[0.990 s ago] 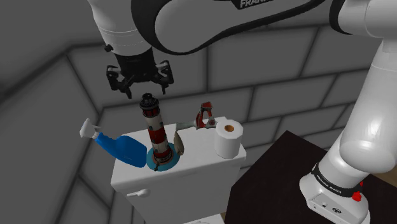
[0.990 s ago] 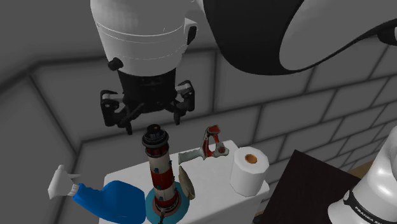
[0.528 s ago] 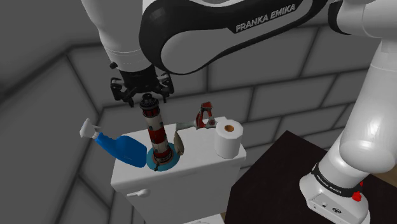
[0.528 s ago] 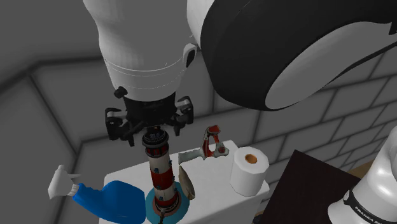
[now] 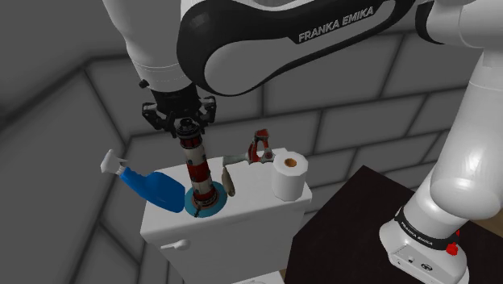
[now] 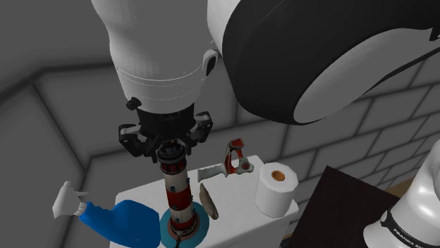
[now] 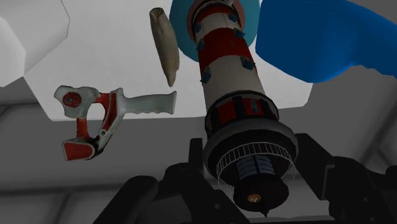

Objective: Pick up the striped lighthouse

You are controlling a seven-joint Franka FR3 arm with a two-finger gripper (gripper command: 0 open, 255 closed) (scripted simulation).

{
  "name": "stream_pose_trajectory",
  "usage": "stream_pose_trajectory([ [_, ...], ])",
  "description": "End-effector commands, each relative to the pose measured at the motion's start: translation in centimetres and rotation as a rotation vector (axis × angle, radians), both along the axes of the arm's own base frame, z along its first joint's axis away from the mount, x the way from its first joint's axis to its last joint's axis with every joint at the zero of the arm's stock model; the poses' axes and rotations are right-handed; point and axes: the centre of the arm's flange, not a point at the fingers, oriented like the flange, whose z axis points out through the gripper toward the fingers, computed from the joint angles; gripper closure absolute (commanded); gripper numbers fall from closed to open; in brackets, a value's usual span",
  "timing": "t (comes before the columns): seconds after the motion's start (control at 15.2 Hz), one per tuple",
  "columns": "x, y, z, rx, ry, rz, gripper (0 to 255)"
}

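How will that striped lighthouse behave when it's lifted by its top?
Tall and narrow on a small round base, the lighthouse probably tips if nudged. It looks rigid. Its round lantern top might swivel in a grasp.

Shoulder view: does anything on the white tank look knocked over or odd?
Yes: the blue spray bottle lies on its side, its white nozzle poking past the tank edge. The lighthouse and paper roll stand upright.

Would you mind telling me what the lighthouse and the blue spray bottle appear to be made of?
Lighthouse: probably painted ceramic or resin, judging by its smooth, evenly coloured red and white bands; uncertain. Spray bottle: likely plastic, with a smooth uniform blue body and white trigger head.
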Motion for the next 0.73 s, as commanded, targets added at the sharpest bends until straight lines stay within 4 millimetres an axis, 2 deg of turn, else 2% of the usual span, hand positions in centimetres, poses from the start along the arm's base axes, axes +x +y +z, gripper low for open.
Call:
stream_pose_trajectory([
  [0.0,0.0,0.0,-0.1,-0.001,0.002,-0.001,255],
  [0.07,0.0,0.0,-0.1,-0.001,0.002,-0.001,255],
  [0.66,0.0,0.0,4.7,-0.001,0.002,-0.001,255],
])
